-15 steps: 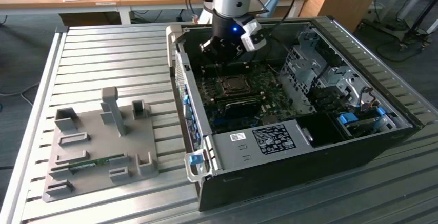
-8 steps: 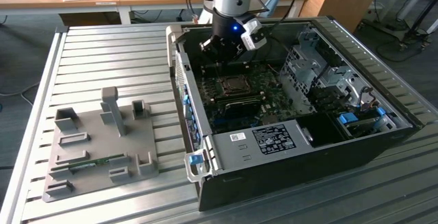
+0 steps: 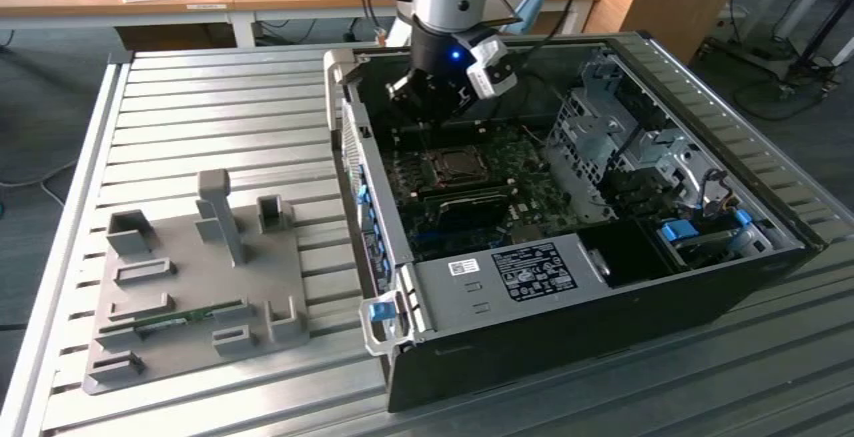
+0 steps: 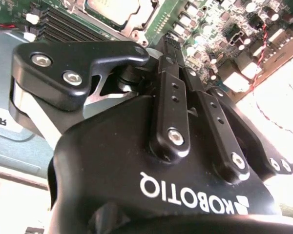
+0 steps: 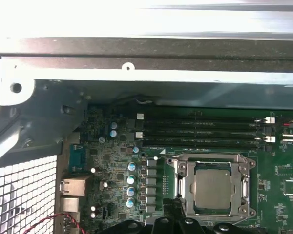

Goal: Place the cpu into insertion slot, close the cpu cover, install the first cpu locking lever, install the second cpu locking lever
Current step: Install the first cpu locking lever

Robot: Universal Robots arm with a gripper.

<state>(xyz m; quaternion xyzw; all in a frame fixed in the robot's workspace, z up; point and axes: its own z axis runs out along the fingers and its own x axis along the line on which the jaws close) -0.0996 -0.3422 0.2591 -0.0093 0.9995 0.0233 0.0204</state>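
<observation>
The cpu [image 5: 213, 190] is seen seated in its socket on the motherboard [image 5: 112, 161], framed by the cpu cover [image 5: 244, 187] laid flat over it, while the gripper [image 5: 178, 208], fingers drawn together on nothing, is held close by the socket inside the case [image 3: 601, 317].

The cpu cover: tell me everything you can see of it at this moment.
The thin silvery metal cpu cover is a square frame with a large window in its middle. It lies flat on the socket of the green motherboard, and the silvery-grey square cpu shows through the window. Screw heads sit at its corners. The black gripper is close by one edge; whether it touches the cover cannot be told.
</observation>
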